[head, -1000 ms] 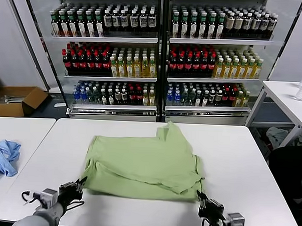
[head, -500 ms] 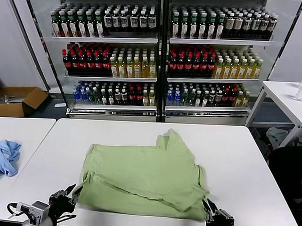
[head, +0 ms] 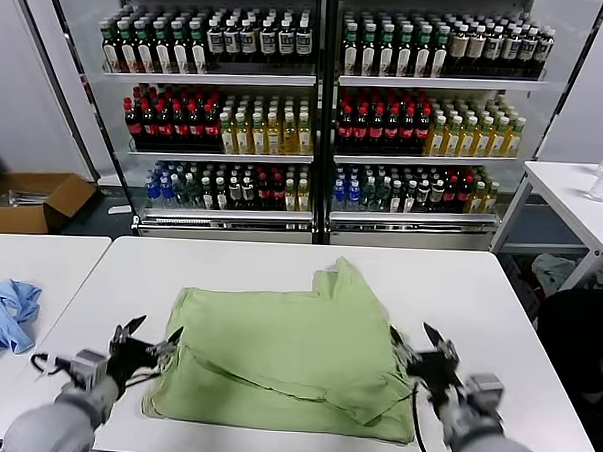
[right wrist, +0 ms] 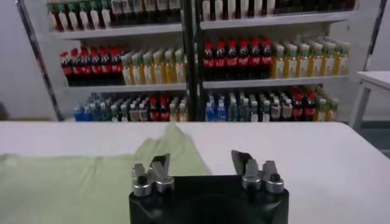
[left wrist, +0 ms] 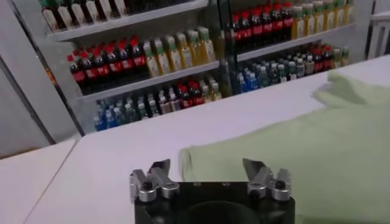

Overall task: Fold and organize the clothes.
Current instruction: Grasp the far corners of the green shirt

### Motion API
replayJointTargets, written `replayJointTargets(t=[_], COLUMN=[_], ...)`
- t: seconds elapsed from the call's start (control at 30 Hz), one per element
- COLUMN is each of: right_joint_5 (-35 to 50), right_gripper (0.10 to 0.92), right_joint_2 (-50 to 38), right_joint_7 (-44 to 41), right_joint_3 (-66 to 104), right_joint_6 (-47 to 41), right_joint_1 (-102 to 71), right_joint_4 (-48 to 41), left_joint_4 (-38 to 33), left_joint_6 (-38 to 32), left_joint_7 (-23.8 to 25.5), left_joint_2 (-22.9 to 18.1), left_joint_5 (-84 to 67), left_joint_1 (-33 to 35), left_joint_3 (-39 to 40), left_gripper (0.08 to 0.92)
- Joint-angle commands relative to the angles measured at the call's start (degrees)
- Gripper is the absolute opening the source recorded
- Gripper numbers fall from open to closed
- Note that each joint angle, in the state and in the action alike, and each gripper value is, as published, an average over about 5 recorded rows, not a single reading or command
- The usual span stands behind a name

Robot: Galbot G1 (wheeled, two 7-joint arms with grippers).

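Note:
The light green shirt [head: 291,351] lies folded into a rough rectangle on the white table [head: 497,325], with one sleeve sticking out toward the back. No collar, buttons or chest print show. My left gripper [head: 148,339] is open and empty just off the shirt's left edge. My right gripper [head: 417,341] is open and empty at the shirt's right edge. In the left wrist view the shirt [left wrist: 317,146] lies past the open left gripper [left wrist: 207,171]. In the right wrist view the shirt [right wrist: 73,182] lies beside the open right gripper [right wrist: 201,163].
A light blue garment [head: 2,313] lies on a second white table at the left. Shelves of bottles [head: 316,117] stand behind the table. A cardboard box [head: 32,199] sits on the floor at the far left. Another white table [head: 583,203] with a bottle is at the right.
Both grippers pulled the shirt's front edge toward me, then let go and rose away from it. They now stand open at the shirt's left and right sides.

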Motion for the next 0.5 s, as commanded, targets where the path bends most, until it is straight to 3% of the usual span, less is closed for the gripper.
replayJointTargets(t=[0.03, 0.27, 0.5], right_joint_5=[2.22, 0.36, -2.18], right_gripper=[0.81, 0.823, 0.823], right_joint_2=[2.12, 5.49, 9.1], right_joint_7=[0.58, -0.49, -3.16], right_joint_3=[-9.16, -10.22, -10.33], right_joint_6=[-1.22, -0.69, 3.28], right_joint_1=[26.27, 31.15, 34.27], right_joint_4=[-26.17, -37.8, -45.68], left_joint_4=[18.56, 28.2, 33.68], left_joint_6=[0.05, -0.48, -0.75], left_joint_7=[3.8, 6.04, 7.15], left_joint_2=[0.43, -0.6, -1.29], left_joint_5=[-2.27, -1.91, -0.85], left_joint_1=[-20.68, -28.34, -30.67], left_joint_3=[8.64, 13.37, 14.39], left_gripper=[0.815, 0.823, 0.822])
